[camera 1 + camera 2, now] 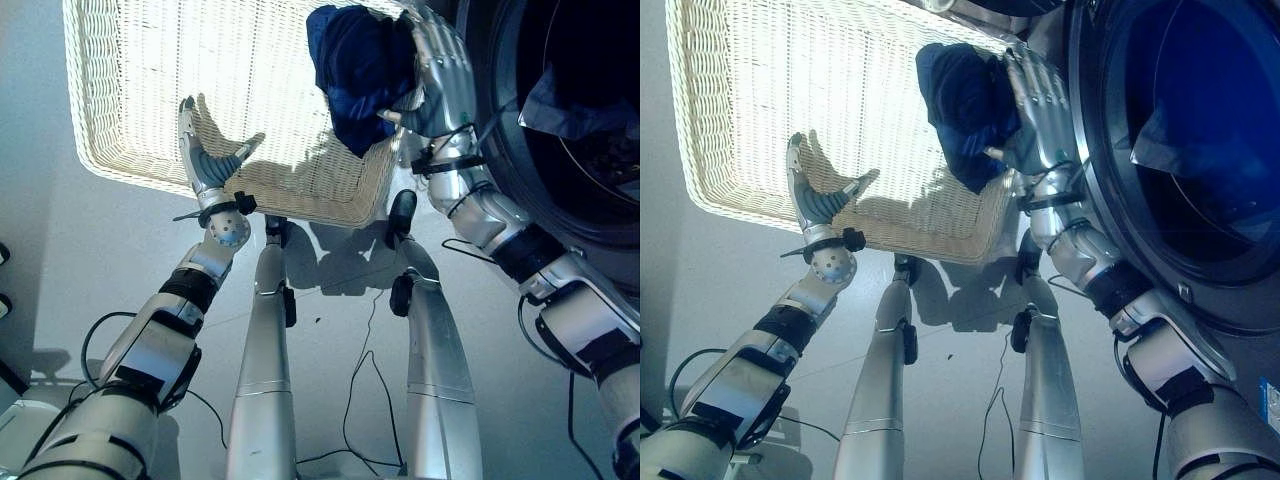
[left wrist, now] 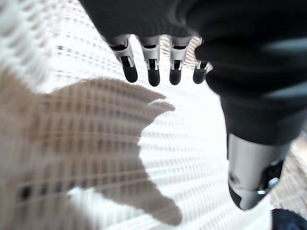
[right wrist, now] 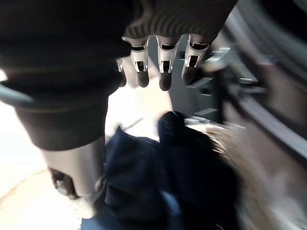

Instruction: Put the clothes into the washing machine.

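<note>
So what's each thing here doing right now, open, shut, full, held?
Left hand: open, holding nothing, over the basket.
Right hand: open, at the dark blue garment.
Dark blue garment: bunched, lying in the basket.
Wicker basket: holds the dark blue garment.
Washing machine: door open, cloth inside.
</note>
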`<state>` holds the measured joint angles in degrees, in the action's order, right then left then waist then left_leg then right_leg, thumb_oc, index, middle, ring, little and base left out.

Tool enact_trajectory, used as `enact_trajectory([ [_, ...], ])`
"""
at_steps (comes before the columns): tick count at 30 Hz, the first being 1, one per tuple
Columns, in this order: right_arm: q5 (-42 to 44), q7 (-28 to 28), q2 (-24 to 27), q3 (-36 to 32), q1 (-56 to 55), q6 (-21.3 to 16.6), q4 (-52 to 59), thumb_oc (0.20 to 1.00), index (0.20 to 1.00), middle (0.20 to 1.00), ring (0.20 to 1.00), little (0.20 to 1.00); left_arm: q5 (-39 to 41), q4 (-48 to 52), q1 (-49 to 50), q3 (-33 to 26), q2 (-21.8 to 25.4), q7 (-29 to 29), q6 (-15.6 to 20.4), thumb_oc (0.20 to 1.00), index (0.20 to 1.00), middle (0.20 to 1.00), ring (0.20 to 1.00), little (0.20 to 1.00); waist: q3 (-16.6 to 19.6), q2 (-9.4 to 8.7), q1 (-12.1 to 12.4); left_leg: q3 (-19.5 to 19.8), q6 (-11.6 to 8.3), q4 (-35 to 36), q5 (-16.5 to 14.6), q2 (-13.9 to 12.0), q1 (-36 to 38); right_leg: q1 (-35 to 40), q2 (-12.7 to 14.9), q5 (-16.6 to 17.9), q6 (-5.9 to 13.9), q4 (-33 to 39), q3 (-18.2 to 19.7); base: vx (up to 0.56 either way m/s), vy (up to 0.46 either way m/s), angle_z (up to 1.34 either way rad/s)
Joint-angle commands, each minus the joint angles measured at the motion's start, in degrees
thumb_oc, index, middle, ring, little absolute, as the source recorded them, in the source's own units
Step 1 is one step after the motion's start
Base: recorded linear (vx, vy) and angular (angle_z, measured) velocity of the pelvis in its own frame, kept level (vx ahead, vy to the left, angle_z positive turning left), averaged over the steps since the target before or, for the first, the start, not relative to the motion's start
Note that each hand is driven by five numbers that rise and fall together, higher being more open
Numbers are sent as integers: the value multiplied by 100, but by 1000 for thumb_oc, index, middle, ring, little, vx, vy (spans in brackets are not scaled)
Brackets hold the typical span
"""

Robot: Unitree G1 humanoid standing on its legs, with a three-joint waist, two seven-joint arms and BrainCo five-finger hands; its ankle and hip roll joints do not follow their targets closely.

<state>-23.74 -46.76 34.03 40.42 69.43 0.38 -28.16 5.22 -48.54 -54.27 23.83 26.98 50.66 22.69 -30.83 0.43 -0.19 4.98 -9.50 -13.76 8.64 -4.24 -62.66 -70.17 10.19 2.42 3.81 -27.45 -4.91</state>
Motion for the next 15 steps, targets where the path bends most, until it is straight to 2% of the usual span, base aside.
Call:
enact_trajectory([
  [1, -242, -22, 231, 58, -275, 96, 177, 1000, 1000, 1000, 1000, 1000, -197, -36, -133, -141, -99, -60, 70, 1000, 1000, 1000, 1000, 1000, 103, 76, 115, -198, 462, -383, -249, 566, -122, 285, -399, 458, 387, 554, -386, 0, 0, 0],
  [2, -204, 56, 186, 318, 66, 270, -81, 1000, 1000, 1000, 1000, 1000, -169, -73, -216, -65, -106, -87, 68, 1000, 1000, 1000, 1000, 1000, 103, 95, 175, -174, 465, -392, -237, 584, -151, 269, -373, 475, 378, 554, -427, 0, 0, 0],
  [3, -204, 56, 186, 318, 66, 270, -81, 1000, 1000, 1000, 1000, 1000, -169, -73, -216, -65, -106, -87, 68, 1000, 1000, 1000, 1000, 1000, 103, 95, 175, -174, 465, -392, -237, 584, -151, 269, -373, 475, 378, 554, -427, 34, -54, 4],
  [4, -122, 274, 108, 690, 523, 533, -515, 1000, 1000, 1000, 1000, 1000, -203, -108, -318, 34, -157, -108, 43, 1000, 1000, 1000, 1000, 1000, 103, 122, 272, -128, 480, -398, -208, 636, -193, 236, -357, 504, 361, 535, -485, 34, -43, 6],
  [15, 11, 411, -12, 927, 676, 826, -927, 1000, 1000, 1000, 1000, 1000, -229, -79, -306, 184, -232, -48, 38, 1000, 1000, 1000, 1000, 1000, 103, 169, 358, -108, 513, -451, -225, 676, -243, 185, -341, 493, 354, 455, -533, 7, -9, 3],
])
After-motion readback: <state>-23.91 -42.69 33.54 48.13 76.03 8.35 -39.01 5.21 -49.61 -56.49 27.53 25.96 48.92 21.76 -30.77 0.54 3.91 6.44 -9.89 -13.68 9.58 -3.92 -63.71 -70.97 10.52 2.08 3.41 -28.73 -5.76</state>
